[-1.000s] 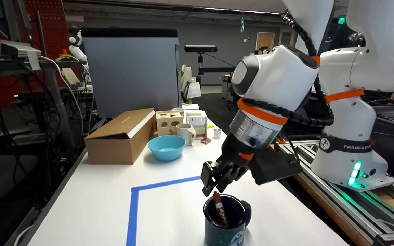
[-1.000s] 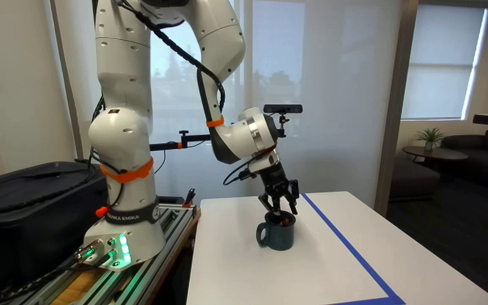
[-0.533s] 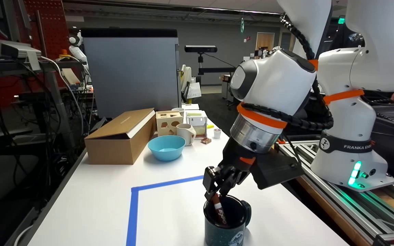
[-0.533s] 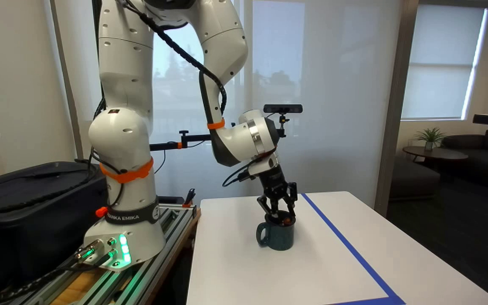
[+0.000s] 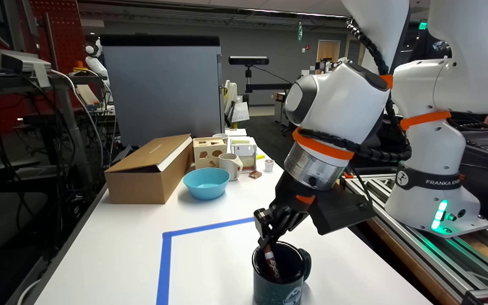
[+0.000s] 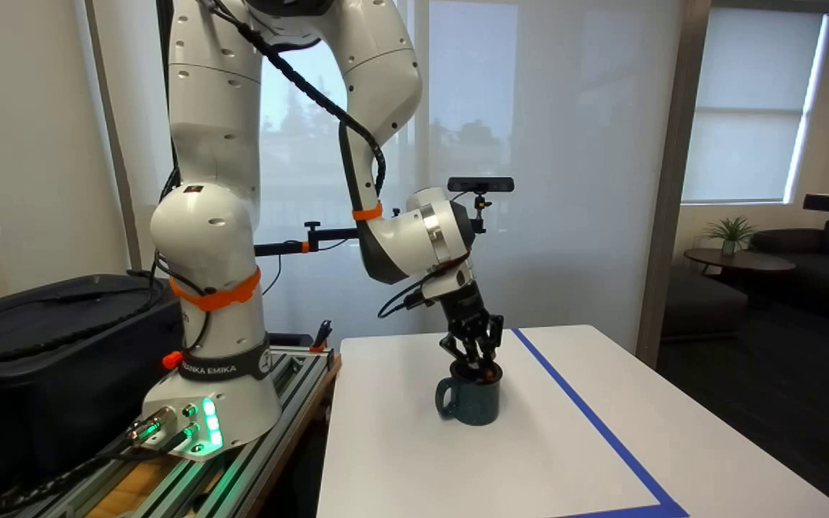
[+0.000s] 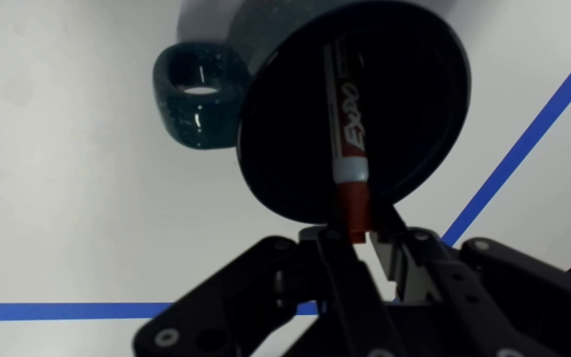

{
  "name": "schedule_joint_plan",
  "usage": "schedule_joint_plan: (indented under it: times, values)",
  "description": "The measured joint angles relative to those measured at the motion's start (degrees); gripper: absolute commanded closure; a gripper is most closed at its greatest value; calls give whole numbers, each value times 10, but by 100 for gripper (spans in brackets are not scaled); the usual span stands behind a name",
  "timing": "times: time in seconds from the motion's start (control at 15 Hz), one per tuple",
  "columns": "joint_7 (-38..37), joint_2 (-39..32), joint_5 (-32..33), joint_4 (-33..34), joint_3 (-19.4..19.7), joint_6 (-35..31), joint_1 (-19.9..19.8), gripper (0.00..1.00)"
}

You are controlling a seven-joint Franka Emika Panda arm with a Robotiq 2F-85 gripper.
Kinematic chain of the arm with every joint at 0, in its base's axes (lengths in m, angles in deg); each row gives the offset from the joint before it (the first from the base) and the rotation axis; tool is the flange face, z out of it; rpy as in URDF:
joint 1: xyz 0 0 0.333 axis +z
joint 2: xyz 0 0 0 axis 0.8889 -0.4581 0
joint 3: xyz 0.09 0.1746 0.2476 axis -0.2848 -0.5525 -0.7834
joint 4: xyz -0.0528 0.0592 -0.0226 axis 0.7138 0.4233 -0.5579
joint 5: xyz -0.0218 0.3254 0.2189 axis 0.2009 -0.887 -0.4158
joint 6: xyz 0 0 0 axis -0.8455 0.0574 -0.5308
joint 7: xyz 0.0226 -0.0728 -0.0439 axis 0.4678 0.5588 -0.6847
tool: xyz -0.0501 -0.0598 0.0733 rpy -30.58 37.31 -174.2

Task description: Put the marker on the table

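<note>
The marker, a slim dark red-brown stick with white EXPO lettering [image 5: 273,266], stands tilted inside the dark green cup [image 5: 269,292]. It also shows in the wrist view [image 7: 350,119], with its red cap end toward me. My gripper [image 5: 268,243] is at the cup's mouth, its fingers closed in on both sides of the cap. In the wrist view the gripper [image 7: 357,213] is shut on that cap end. The cup also shows in an exterior view [image 6: 479,404], on the white table [image 6: 400,460]. The marker's lower end is inside the cup.
Blue tape [image 5: 165,267] outlines a rectangle on the table around the cup. The cup's handle [image 7: 201,129] sticks out to one side. A blue bowl [image 5: 206,184], a cardboard box [image 5: 138,186], a wooden shape box [image 5: 209,152] and a beige mug [image 5: 229,166] stand farther along the table.
My gripper has stayed at the cup's mouth, and its fingers have closed from open onto the marker's cap. The cup has not visibly moved, and the marker is still inside it.
</note>
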Motion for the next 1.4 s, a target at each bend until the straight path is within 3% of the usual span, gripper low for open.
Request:
schedule_joint_plan:
  times: [0.87,1.4]
  values:
    - [31,40,-29,-49,18,-73,-18,95]
    - [39,57,-32,-44,31,-116,-32,95]
